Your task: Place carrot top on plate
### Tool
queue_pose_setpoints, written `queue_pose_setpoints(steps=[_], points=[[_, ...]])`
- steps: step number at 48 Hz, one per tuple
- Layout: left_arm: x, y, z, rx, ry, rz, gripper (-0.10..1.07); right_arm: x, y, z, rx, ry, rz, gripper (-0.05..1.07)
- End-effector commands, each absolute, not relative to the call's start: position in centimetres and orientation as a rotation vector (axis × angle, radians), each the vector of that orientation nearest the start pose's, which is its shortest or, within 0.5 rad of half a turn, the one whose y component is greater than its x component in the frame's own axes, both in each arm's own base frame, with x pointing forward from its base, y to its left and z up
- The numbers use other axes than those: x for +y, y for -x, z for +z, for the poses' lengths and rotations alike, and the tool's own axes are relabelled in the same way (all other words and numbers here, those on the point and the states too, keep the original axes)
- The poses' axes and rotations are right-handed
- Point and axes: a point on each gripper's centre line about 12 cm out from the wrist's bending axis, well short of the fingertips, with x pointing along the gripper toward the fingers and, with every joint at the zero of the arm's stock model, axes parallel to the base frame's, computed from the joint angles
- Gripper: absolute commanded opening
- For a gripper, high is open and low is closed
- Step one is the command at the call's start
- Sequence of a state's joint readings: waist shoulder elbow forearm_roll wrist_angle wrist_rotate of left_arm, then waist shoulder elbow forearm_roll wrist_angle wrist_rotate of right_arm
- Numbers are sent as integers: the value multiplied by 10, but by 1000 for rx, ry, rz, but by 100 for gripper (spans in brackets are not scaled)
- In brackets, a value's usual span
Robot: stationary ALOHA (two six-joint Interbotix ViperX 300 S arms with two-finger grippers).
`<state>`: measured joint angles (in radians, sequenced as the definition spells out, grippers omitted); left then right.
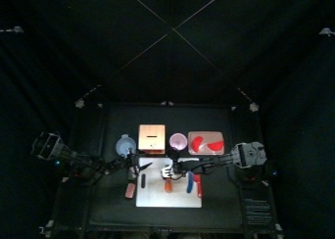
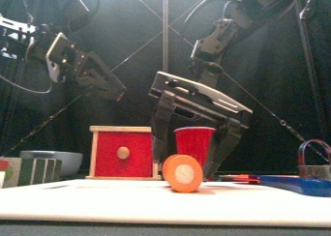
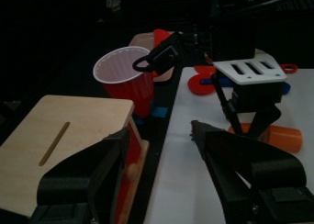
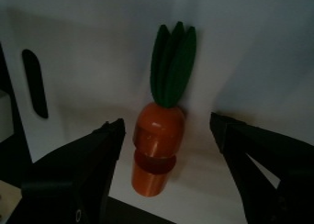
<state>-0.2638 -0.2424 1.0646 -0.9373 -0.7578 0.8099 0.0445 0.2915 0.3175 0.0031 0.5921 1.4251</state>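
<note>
A toy carrot [image 4: 157,147] with a green leafy top [image 4: 172,61] lies on the white cutting board [image 4: 263,72]; a seam runs across its orange body. Its round cut end faces the front view [image 2: 183,172]. My right gripper [image 4: 168,125] is open and hangs over the carrot, one jaw on each side, not touching it; it also shows in the front view [image 2: 191,162] and the top view [image 1: 170,171]. The plate [image 1: 206,142], white with a red patch, stands behind the board at the right. My left gripper [image 3: 166,150] is open and empty, over the table left of the board [image 1: 133,167].
A wooden box [image 1: 152,137] with a red front [image 2: 123,151], a red cup [image 1: 178,141] and a pale bowl [image 1: 124,145] stand in a row behind the board. A red-handled knife lies at the board's right side. A blue handle [image 2: 295,184] is at the front right.
</note>
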Motion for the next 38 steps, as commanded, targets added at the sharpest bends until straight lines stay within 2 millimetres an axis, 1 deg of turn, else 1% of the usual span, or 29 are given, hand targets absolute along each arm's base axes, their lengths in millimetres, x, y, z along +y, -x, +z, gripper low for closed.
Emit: queue_pose_setpoints(steps=[1, 6, 9, 12, 20, 22, 26, 27, 28, 31, 34, 35, 38], points=[[-12, -294, 190, 262, -158, 318, 91, 21, -438, 128, 983, -1227, -789, 91], [-12, -293, 189, 263, -161, 315, 91, 21, -440, 128, 982, -1226, -787, 71], [-12, -293, 189, 263, -160, 316, 91, 22, -439, 133, 977, -1217, -777, 63], [-11, -292, 189, 263, -160, 316, 91, 20, -435, 141, 979, -1197, -779, 61], [-12, -292, 188, 268, -159, 315, 91, 12, -410, 179, 971, -1115, -795, 61], [-12, -292, 188, 269, -155, 317, 91, 9, -399, 186, 971, -1096, -804, 61], [-12, -292, 188, 269, -152, 320, 91, 3, -379, 192, 978, -1072, -829, 61], [-12, -292, 188, 268, -152, 320, 91, -3, -369, 193, 978, -1068, -847, 61], [-11, -292, 189, 267, -150, 322, 91, -7, -364, 193, 976, -1067, -857, 61], [-12, -294, 190, 262, -149, 320, 91, -23, -341, 194, 959, -1073, -897, 61], [-12, -295, 192, 257, -148, 319, 91, -39, -321, 194, 937, -1071, -932, 61], [-12, -295, 192, 257, -148, 319, 91, -43, -316, 194, 928, -1067, -935, 61], [-12, -295, 192, 257, -148, 320, 91, -63, -295, 194, 903, -1045, -966, 61]])
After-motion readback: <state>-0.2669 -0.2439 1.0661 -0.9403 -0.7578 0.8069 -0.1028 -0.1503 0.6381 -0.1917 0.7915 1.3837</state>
